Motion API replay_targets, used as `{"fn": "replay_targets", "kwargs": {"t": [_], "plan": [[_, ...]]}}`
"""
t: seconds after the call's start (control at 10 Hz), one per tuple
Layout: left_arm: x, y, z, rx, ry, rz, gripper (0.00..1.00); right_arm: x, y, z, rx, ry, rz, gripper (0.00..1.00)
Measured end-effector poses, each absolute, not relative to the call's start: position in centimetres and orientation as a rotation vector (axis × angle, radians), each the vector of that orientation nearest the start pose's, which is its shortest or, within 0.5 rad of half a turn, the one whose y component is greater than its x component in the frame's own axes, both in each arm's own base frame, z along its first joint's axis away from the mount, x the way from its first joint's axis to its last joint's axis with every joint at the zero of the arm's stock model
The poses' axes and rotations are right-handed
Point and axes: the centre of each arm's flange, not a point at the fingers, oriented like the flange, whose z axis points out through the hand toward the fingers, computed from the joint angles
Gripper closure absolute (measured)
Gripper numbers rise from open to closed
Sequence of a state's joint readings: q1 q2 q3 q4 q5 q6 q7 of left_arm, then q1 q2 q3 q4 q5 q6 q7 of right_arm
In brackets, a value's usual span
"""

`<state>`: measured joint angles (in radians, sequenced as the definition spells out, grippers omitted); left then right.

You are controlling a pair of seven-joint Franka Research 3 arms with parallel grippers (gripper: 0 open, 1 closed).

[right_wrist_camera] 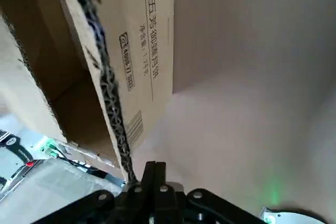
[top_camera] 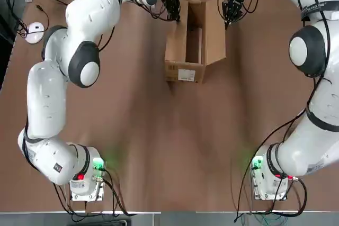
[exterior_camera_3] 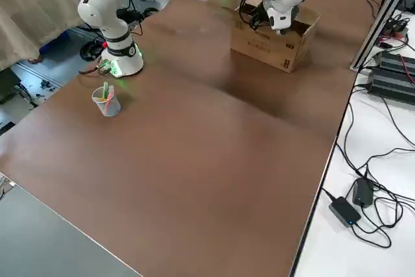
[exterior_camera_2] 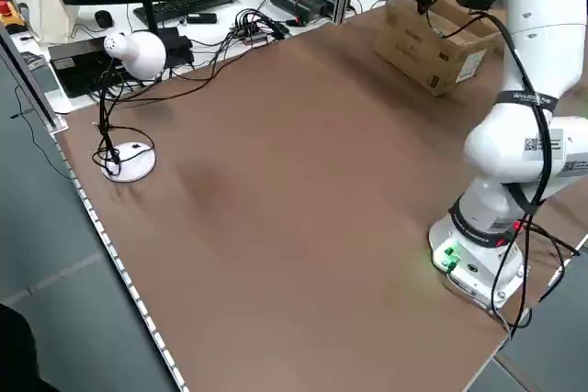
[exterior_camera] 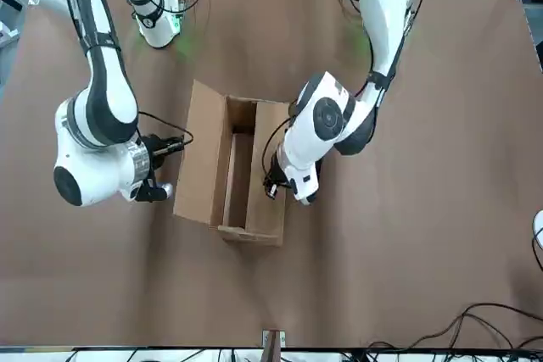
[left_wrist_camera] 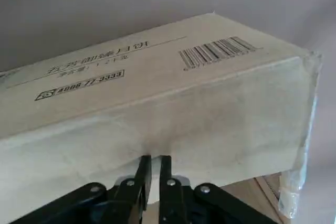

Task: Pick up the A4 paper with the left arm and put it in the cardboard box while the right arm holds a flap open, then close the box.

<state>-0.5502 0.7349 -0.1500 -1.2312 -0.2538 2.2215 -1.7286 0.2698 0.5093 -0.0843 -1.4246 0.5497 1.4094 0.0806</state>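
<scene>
Brown tabletop (top_camera: 159, 146), white lamp (exterior_camera_2: 136, 54) near one corner. Cardboard box (top_camera: 185, 71) at far side, between both arms, long flaps raised, label on one end. Left jaws (left_wrist_camera: 155, 158) nearly shut, beside one long flap; contact unclear. Right jaws (right_wrist_camera: 154, 166) shut, by the opposite flap's edge. Nothing seen gripped in the right.

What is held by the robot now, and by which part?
Unclear for the left gripper: it is nearly shut beside one of the box's raised flaps, but whether it touches or holds the flap can't be told; the right gripper is shut and seems empty.
</scene>
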Motion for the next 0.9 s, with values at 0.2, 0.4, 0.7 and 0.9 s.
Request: {"fn": "replay_targets", "kwargs": {"t": [0.2,0.4,0.7,0.9], "plan": [[60.5,-47.8,36.5,-2.862,-1.971,0.357,0.87,61.9,19.7,39.7,-2.557,-0.027,0.775,0.99],[60.5,-47.9,36.1,-2.86,-1.963,0.354,0.87,61.8,22.1,41.0,-2.512,0.018,0.764,0.99],[60.4,-48.2,34.7,-2.859,-1.94,0.332,0.87,61.2,27.1,41.4,-2.526,0.037,0.703,0.99],[60.5,-48.2,34.8,-2.864,-1.944,0.328,0.86,61.3,29.0,40.8,-2.542,0.049,0.657,0.99]]}}
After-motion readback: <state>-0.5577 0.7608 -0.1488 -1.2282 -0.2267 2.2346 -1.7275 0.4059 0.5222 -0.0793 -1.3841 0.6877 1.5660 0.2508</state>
